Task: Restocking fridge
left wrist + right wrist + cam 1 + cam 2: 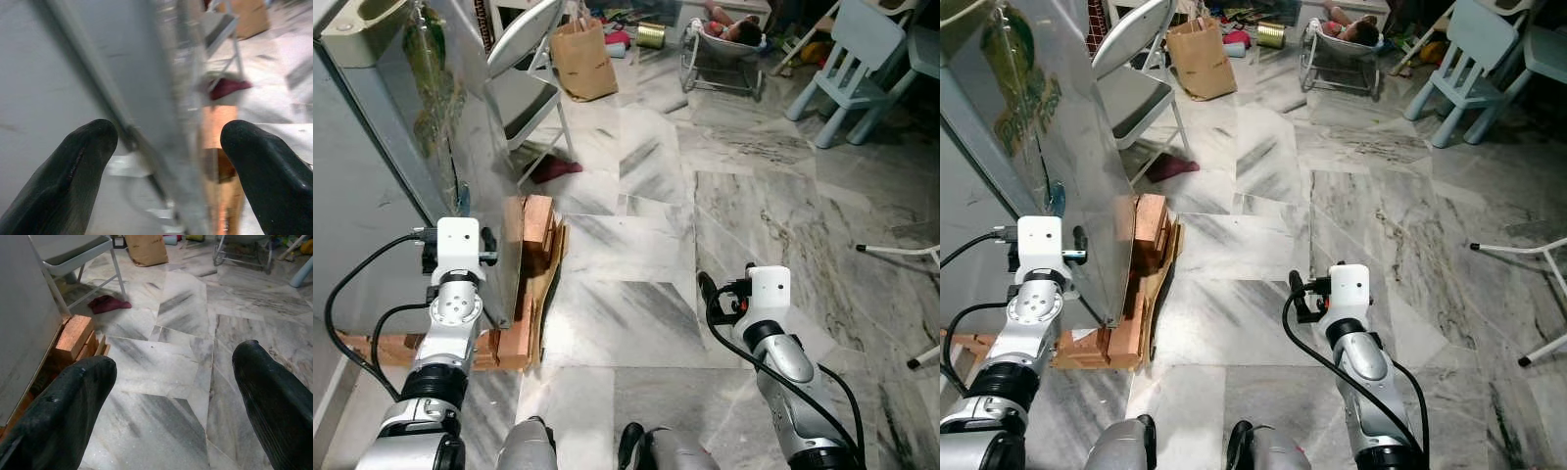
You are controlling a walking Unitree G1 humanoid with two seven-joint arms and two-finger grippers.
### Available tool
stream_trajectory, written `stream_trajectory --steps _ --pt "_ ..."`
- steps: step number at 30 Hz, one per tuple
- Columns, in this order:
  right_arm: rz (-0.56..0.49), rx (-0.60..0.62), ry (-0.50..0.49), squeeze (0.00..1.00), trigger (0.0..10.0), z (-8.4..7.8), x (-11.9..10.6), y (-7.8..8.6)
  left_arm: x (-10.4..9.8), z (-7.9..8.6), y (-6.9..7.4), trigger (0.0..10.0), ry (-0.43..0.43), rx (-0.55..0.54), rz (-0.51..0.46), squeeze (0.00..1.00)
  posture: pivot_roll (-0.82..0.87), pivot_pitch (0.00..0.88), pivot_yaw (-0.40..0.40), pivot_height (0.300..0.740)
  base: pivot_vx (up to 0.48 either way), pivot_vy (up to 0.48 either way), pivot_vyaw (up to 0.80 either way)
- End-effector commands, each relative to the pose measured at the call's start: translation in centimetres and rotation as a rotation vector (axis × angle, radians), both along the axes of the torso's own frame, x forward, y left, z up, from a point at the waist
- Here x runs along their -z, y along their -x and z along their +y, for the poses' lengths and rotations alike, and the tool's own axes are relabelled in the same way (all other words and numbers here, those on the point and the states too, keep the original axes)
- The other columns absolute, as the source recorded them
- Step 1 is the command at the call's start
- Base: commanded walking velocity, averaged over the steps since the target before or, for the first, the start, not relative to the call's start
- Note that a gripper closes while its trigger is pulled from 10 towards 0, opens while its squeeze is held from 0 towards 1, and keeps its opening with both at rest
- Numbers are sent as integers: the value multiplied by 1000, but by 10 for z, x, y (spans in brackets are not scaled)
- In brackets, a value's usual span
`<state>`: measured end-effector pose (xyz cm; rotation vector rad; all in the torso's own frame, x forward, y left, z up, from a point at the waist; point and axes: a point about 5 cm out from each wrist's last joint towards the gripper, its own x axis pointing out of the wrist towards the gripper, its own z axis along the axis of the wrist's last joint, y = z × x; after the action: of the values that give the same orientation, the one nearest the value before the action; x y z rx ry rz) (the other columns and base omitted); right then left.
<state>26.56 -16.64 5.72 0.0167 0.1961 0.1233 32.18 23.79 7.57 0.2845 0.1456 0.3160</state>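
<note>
Steel fridge door [460,147] edge sits between left end effector [166,161] fingers.

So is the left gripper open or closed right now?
Open. In the left wrist view the two black fingers stand wide apart, with the fridge door's edge between them, not yet clamped.

Grey-veined marble floor [636,235], folding chair [524,59], blue child's chair [857,64], paper bag [582,57].
</note>
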Motion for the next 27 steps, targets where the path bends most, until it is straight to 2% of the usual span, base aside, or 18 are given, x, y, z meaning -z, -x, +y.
stream_trajectory --steps 1,7,11,15,21,27 --pt "7 9 6 0 10000 -4 0 1 0 2 -1 10000 -15 -25 9 0 65 116 -112 740 0 0 0" --pt "4 10 4 0 10000 -4 -1 0 -13 1 -12 10000 14 -9 -38 0 63 115 -112 740 0 0 0" --pt "6 12 5 0 10000 -4 0 1 -23 -14 -22 10000 41 75 -84 0 59 114 -111 740 0 0 0" --pt "13 14 11 0 10000 -5 1 1 -27 -21 -25 10000 40 112 -96 0 59 113 -111 740 0 0 0" --pt "48 24 29 0 10000 -9 7 3 -36 -50 -32 10000 32 250 -132 0 60 112 -109 740 0 0 0" --pt "51 22 29 0 10000 -8 7 2 -40 -61 -37 10000 28 288 -136 0 63 110 -110 740 0 0 0"
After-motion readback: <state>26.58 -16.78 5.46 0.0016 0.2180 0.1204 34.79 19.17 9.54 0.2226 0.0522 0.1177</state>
